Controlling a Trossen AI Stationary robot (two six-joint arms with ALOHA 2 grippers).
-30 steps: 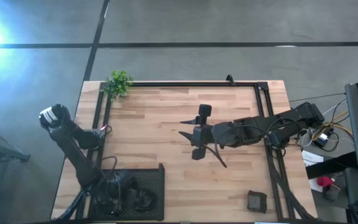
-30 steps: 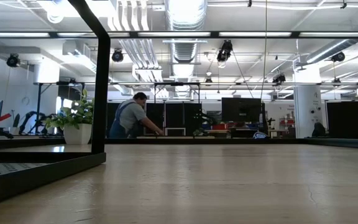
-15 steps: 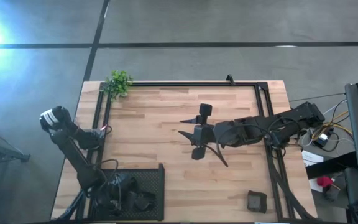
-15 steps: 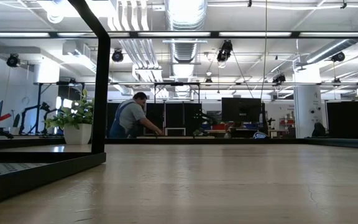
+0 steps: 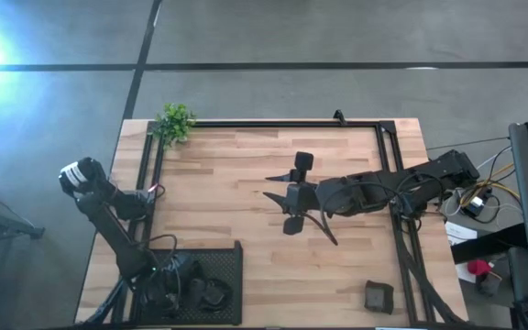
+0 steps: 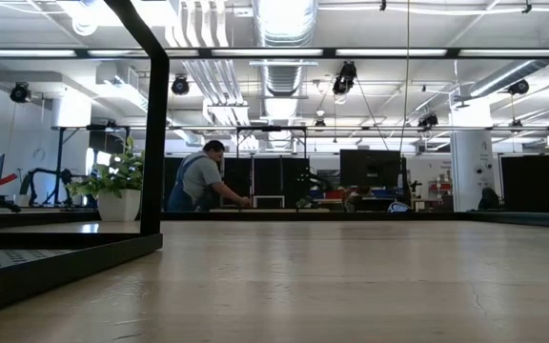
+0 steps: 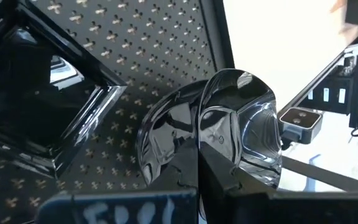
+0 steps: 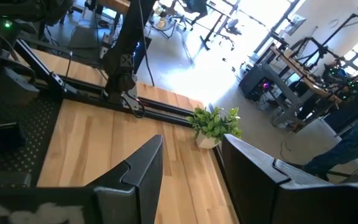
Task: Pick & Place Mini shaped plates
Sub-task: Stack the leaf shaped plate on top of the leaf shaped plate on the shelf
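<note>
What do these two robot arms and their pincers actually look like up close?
Both arms are dark, nearly black, and built of jointed segments. The left arm carries a white-and-black rounded cap at one joint and a small red light beside it. The right arm has cables running along it. The right pincer ends in two flat, tapered black fingers.

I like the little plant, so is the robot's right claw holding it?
No, the right gripper hangs open and empty over mid-table, while the small green plant stands apart at the far corner.

Three mini plates (image 7: 42, 93) (image 7: 229, 130), one mesh tray (image 5: 223, 266), one plant (image 5: 175, 121), two arms.
</note>
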